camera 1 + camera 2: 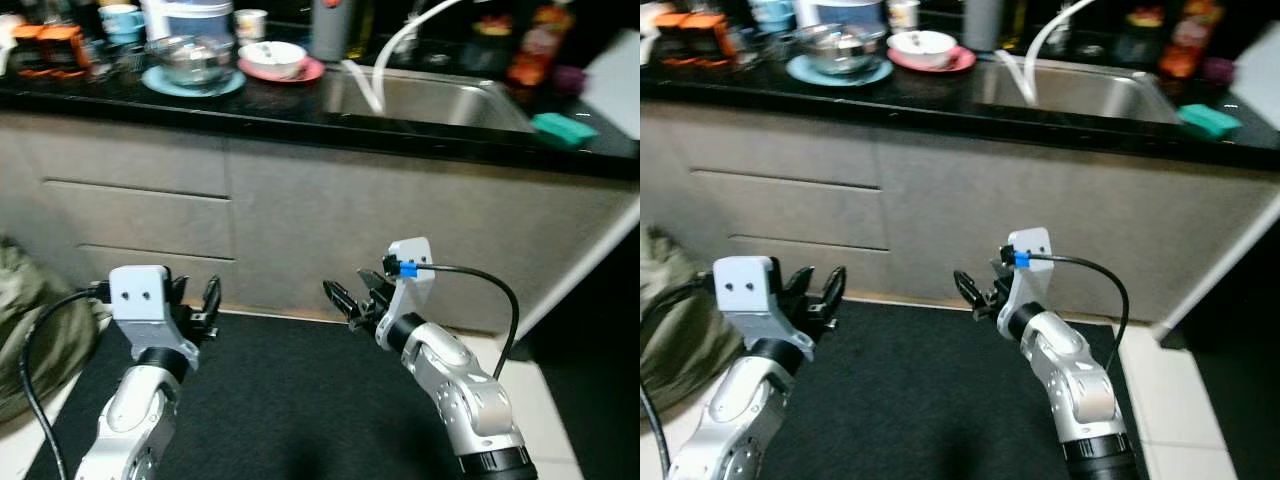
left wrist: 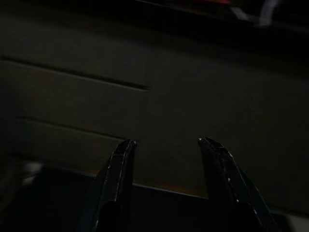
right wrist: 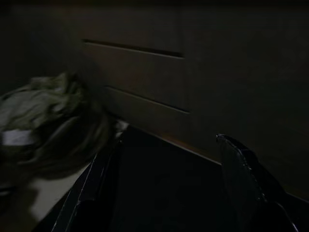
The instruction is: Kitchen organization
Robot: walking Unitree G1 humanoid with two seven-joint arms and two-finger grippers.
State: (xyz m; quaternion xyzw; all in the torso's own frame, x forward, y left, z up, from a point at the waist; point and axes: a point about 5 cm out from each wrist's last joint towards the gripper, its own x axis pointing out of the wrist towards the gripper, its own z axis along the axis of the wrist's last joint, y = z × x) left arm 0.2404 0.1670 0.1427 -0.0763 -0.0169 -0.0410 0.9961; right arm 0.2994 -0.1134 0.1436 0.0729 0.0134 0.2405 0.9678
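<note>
Above the dark floor mat (image 1: 290, 400), facing the grey cabinet drawers (image 1: 140, 215), my left gripper (image 2: 166, 145) and right gripper (image 3: 166, 145) hang spread apart, holding nothing.

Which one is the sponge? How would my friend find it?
Look at the black counter and find the steel sink. The sponge lies on the counter's edge just right of the sink. It's the only teal block there, away from the dishes.

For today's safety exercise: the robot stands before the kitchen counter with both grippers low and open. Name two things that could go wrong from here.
1. The steel bowl on the blue plate sits amid crowded dishes; reaching in might knock neighbours over.
2. The green sponge lies near the counter edge, so a passing right gripper could push it off.
</note>
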